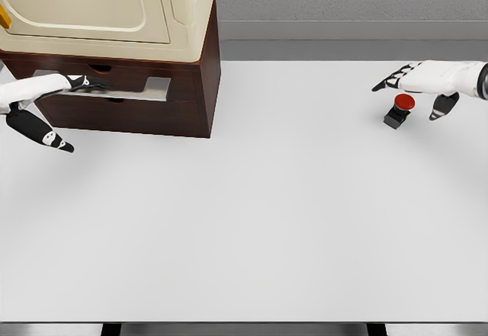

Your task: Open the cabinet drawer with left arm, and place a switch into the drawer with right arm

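The cabinet [137, 84] stands at the far left of the white table [252, 222], and a cream-coloured appliance [107, 8] sits on top of it. The upper drawer [114, 86] looks shut: the pale strip along the front is its metal handle. The left hand [38, 104] is at this drawer, with some fingers [84, 83] reaching to the drawer front near the handle, while the thumb hangs down and away, so the hand is partly spread and not closed into a fist. I cannot tell if the fingers really hook the handle. I judge the hand is placed there because the pull must go straight toward the robot.

The switch [399, 109] stands on the table at the far right, well apart from the cabinet. It is a dark base with a red round button on top (the button faces upward, slightly tilted). Its long axis is close to vertical. The right hand [427, 83] hovers just above and behind it with fingers spread, one on each side, holding nothing. This position seems a preparation for grasping from above. The drawer probably needs to open first.
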You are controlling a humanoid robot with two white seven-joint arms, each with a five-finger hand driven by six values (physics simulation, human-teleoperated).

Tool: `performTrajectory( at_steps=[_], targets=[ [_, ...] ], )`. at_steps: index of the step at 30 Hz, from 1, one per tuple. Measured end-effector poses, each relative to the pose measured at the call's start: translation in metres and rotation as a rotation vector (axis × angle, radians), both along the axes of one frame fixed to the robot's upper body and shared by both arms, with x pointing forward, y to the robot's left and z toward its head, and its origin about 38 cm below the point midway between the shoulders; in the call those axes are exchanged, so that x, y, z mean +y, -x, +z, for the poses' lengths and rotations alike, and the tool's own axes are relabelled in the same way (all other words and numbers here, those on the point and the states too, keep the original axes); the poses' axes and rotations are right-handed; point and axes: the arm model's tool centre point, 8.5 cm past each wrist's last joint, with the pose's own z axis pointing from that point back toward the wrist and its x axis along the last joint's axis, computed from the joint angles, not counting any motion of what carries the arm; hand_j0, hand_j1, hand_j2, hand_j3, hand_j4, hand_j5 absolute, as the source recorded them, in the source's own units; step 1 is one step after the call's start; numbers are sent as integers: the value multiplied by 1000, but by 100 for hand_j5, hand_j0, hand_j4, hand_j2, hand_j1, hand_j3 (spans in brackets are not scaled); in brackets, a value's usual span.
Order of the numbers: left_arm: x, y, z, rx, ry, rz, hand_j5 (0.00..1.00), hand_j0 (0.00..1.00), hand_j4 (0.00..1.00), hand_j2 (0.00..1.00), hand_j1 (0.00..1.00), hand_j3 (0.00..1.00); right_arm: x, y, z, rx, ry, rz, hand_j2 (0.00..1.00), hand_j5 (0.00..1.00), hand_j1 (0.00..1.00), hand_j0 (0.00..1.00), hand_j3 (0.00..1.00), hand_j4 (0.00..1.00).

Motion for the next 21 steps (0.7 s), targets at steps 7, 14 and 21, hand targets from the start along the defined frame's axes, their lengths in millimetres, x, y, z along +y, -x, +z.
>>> performTrajectory(
  at_steps=[7, 14, 21],
  targets=[
    [-6, 9, -1, -4, -61, -34, 100, 100, 100, 100, 100, 100, -2, -5, -4, 14, 12, -18, 100, 100, 100, 100, 100, 100],
    [-9, 16, -1, 1, -97, -63, 100, 100, 100, 100, 100, 100, 0, -5, -14, 38, 35, -15, 100, 100, 100, 100, 100, 100],
    [-7, 22, -1, 14, -90, -88, 100, 100, 100, 100, 100, 100, 4, -8, -14, 36, 36, -13, 100, 100, 100, 100, 100, 100]
  ],
)
